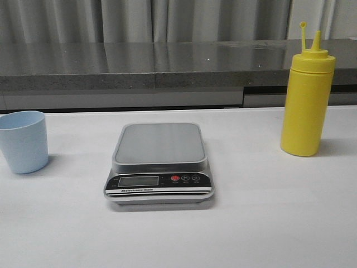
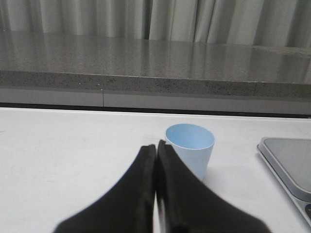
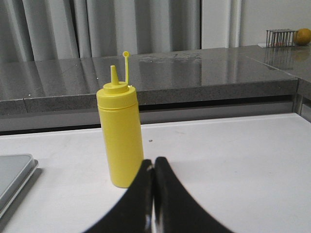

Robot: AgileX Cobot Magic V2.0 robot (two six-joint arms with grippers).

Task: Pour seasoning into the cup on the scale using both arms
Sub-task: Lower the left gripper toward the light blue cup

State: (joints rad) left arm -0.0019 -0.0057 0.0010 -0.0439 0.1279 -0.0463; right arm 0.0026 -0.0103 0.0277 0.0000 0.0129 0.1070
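The pale blue cup (image 1: 23, 141) stands upright and empty on the white table at the far left. The scale (image 1: 159, 162) sits in the middle with a bare silver platform. The yellow seasoning bottle (image 1: 306, 100) stands upright at the right, its cap stalk up. No gripper shows in the front view. In the left wrist view my left gripper (image 2: 156, 146) is shut and empty, just short of the cup (image 2: 191, 148). In the right wrist view my right gripper (image 3: 153, 162) is shut and empty, near the bottle (image 3: 120, 131).
A long grey stone counter (image 1: 167, 64) runs behind the table, with grey curtains above. The scale's edge shows in the left wrist view (image 2: 286, 162) and in the right wrist view (image 3: 14, 174). A wire rack and an orange fruit (image 3: 302, 36) sit far back on the counter.
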